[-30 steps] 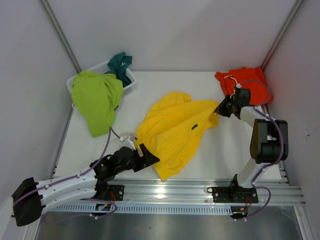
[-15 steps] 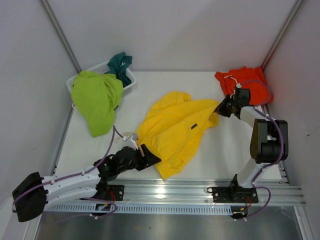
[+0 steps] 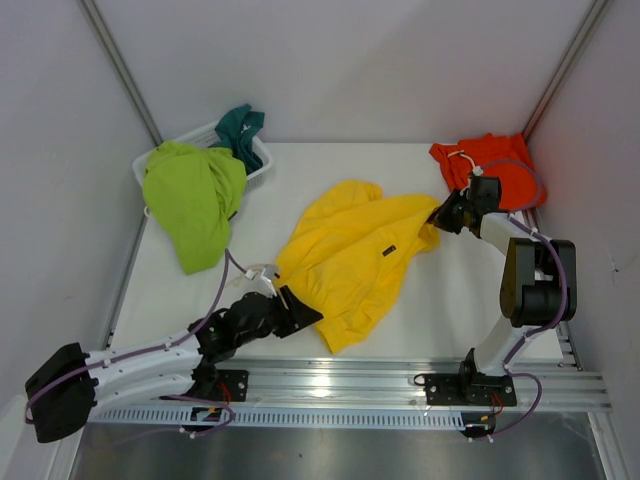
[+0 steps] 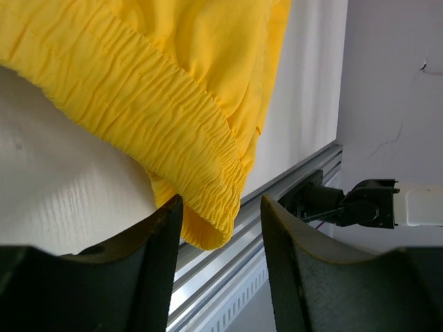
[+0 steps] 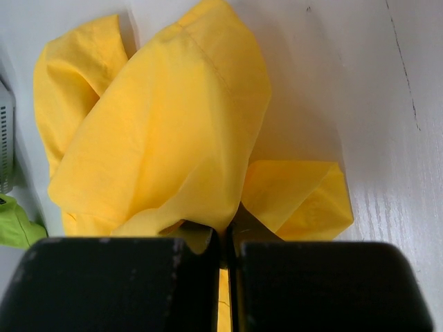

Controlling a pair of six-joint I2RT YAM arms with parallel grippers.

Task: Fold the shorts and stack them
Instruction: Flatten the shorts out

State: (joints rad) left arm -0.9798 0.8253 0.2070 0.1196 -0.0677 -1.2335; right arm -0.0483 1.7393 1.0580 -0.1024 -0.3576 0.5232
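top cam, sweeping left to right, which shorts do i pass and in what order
lime-green shorts → teal shorts → yellow shorts → orange shorts

I can read no text, number or brand anywhere from here. The only candidate is a small dark label point(image 3: 384, 254) on the yellow shorts point(image 3: 350, 265). It lies between the left gripper point(image 3: 300, 312) and the right gripper point(image 3: 440, 217), nearer the right jaws, and is too small to show lettering.
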